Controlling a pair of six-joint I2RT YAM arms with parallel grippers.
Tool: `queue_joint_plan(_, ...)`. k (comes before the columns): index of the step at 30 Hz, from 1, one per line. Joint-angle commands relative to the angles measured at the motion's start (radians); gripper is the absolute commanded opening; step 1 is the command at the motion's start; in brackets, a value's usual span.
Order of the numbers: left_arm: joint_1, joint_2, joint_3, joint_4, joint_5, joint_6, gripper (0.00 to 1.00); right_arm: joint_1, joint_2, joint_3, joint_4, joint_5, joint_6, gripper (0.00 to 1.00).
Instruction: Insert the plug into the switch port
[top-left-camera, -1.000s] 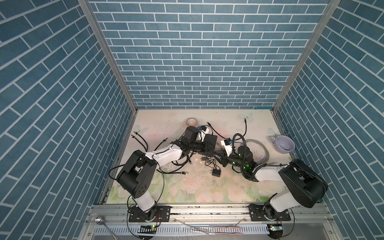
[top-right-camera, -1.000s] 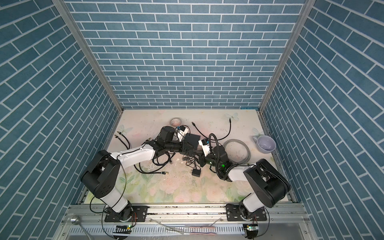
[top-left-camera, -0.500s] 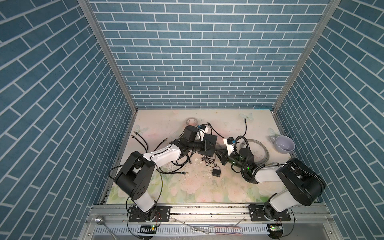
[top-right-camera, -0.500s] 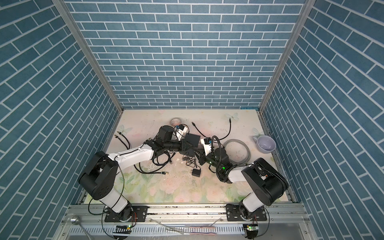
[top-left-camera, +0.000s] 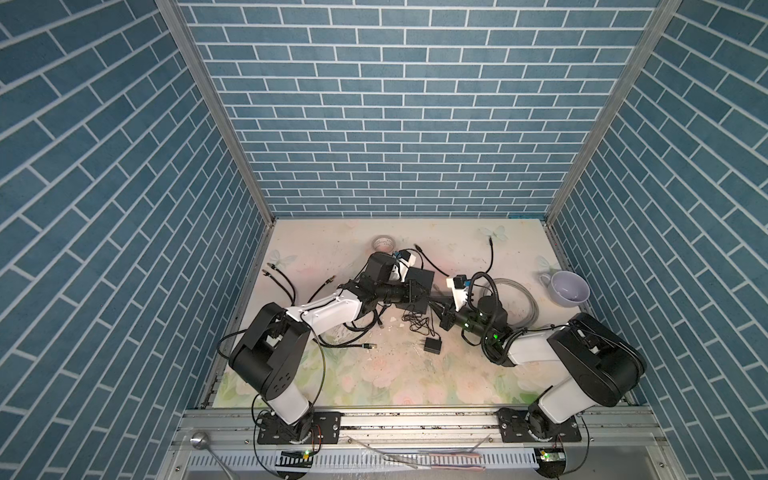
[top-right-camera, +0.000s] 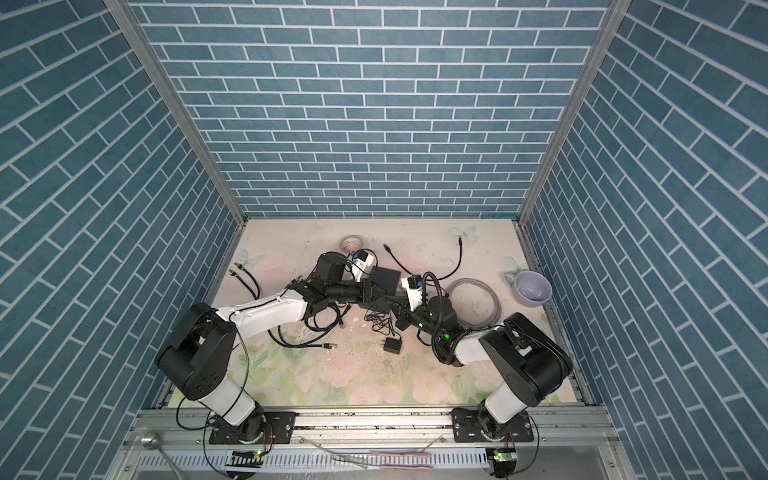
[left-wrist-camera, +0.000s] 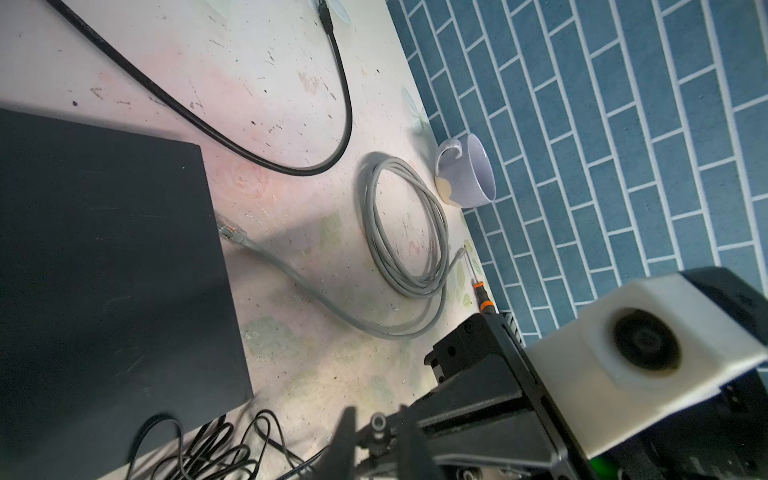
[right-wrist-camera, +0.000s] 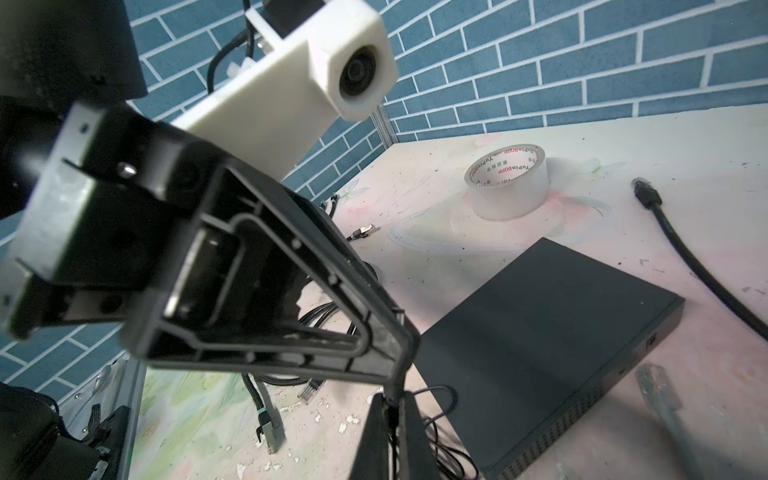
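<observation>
The switch (top-left-camera: 420, 279) (top-right-camera: 386, 277) (left-wrist-camera: 104, 270) (right-wrist-camera: 540, 324) is a flat black box lying mid-table. My two grippers meet at its near edge. The right gripper (top-left-camera: 436, 305) (top-right-camera: 398, 306) (right-wrist-camera: 390, 409) is shut on the plug (left-wrist-camera: 377, 422), a small round-tipped end of a thin black cord (right-wrist-camera: 432, 419). The left gripper (top-left-camera: 426, 297) (top-right-camera: 388, 297) (left-wrist-camera: 378, 434) is open, one finger on each side of that plug. The cord runs in a tangle (top-left-camera: 417, 324) to a small black power adapter (top-left-camera: 433, 345) (top-right-camera: 392, 345). The switch's sockets are hard to make out.
A grey network cable coil (top-left-camera: 521, 303) (left-wrist-camera: 403, 232) lies right of the switch, its clear connector (left-wrist-camera: 230, 232) (right-wrist-camera: 658, 386) beside the switch's edge. A lilac mug (top-left-camera: 567, 289) (left-wrist-camera: 469, 174) stands far right. A tape roll (top-left-camera: 384, 244) (right-wrist-camera: 509, 183) sits behind. Black cables (top-left-camera: 282, 282) (left-wrist-camera: 266, 158) lie around.
The right gripper has shut on the plug. The left gripper's jaws have come apart.
</observation>
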Motion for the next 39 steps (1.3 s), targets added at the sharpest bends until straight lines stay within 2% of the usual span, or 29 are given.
queue_joint_plan(1, 0.030, -0.048, 0.000, -0.099, -0.092, 0.067, 0.43, 0.003, -0.049, 0.006, -0.130, 0.010, 0.007, 0.00)
queue_joint_plan(3, 0.062, -0.064, 0.018, -0.213, -0.230, 0.148, 0.49, 0.002, -0.074, 0.042, -0.337, 0.061, -0.010, 0.00)
queue_joint_plan(5, 0.089, -0.048, 0.030, -0.264, -0.312, 0.220, 0.50, -0.003, -0.072, 0.076, -0.486, 0.112, -0.014, 0.00)
queue_joint_plan(9, 0.100, 0.056, 0.088, -0.300, -0.342, 0.283, 0.51, -0.013, -0.027, 0.128, -0.583, 0.198, 0.022, 0.01)
queue_joint_plan(14, 0.100, 0.178, 0.150, -0.248, -0.351, 0.258, 0.52, -0.016, 0.052, 0.185, -0.551, 0.293, 0.049, 0.01)
queue_joint_plan(20, 0.100, 0.297, 0.238, -0.243, -0.383, 0.279, 0.55, -0.034, 0.169, 0.242, -0.456, 0.334, 0.085, 0.01)
queue_joint_plan(26, 0.100, 0.355, 0.277, -0.211, -0.355, 0.263, 0.55, -0.064, 0.262, 0.216, -0.221, 0.323, 0.109, 0.02)
queue_joint_plan(28, 0.101, 0.367, 0.289, -0.210, -0.351, 0.264, 0.55, -0.070, 0.287, 0.227, -0.201, 0.308, 0.103, 0.02)
queue_joint_plan(31, 0.105, 0.387, 0.314, -0.220, -0.355, 0.272, 0.55, -0.071, 0.329, 0.274, -0.206, 0.217, 0.077, 0.02)
queue_joint_plan(39, 0.152, 0.396, 0.330, -0.244, -0.342, 0.304, 0.56, -0.039, 0.399, 0.344, -0.141, -0.013, 0.103, 0.01)
